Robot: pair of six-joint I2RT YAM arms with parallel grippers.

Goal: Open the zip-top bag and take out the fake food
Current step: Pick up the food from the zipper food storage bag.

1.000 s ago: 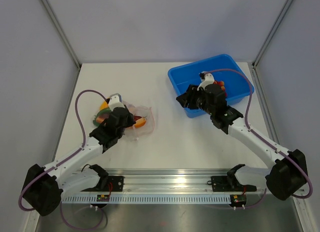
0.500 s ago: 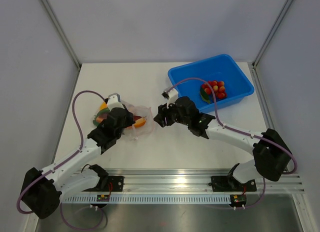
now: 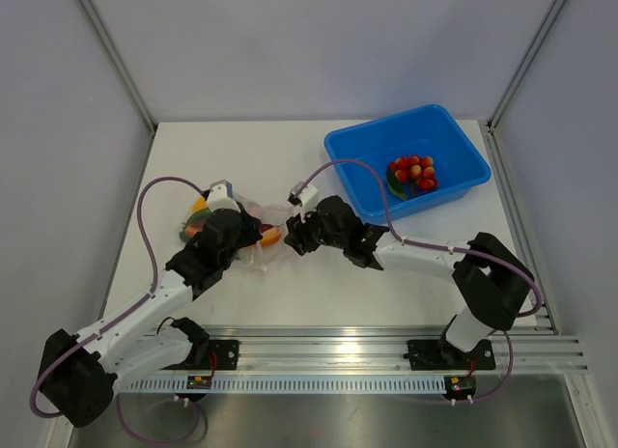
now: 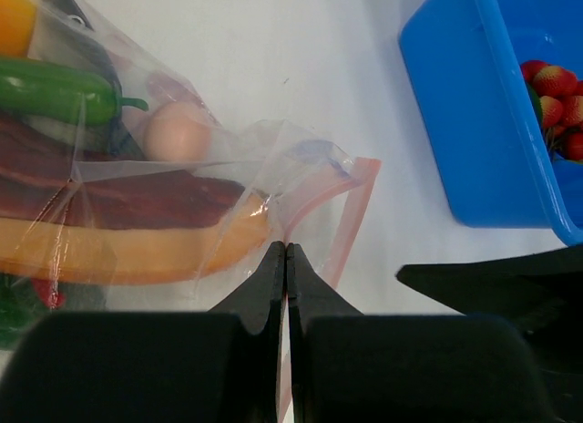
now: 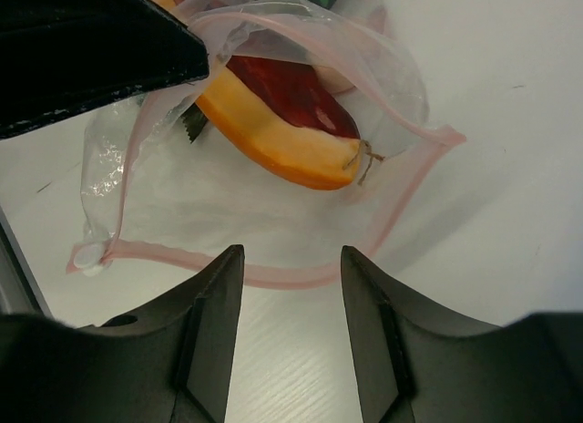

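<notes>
1. The zip-top bag (image 5: 273, 224) lies on the left half of the table (image 3: 290, 158), about midway between its far and near edges. Its mouth, edged by the pink zip strip (image 5: 273, 278), gapes toward the right edge.
2. Of the fake food inside, the orange wedge (image 5: 273, 142) sits nearest the mouth with a dark red piece (image 5: 293, 97) against it. A green pepper (image 4: 55, 90) and a pale egg (image 4: 178, 131) lie deeper, toward the left edge.
3. The left gripper (image 4: 286, 250) is closed, its tips pinching the bag's upper lip beside the strip and seemingly holding the mouth up.
4. The right gripper (image 5: 291, 255) hovers just outside the mouth, jaws parted about halfway, empty, lined up with the wedge's tip.
5. The step appears to be reaching in for the wedge. The right arm should enter low between the two lips, clear of the lower strip. It should close on the wedge's narrow end, not on film, while the left pinch stays firm so the bag does not drag along.
6. The blue bin (image 3: 357, 144), at the far right corner, holds red pieces (image 3: 413, 171) and looks like the drop spot.
</notes>
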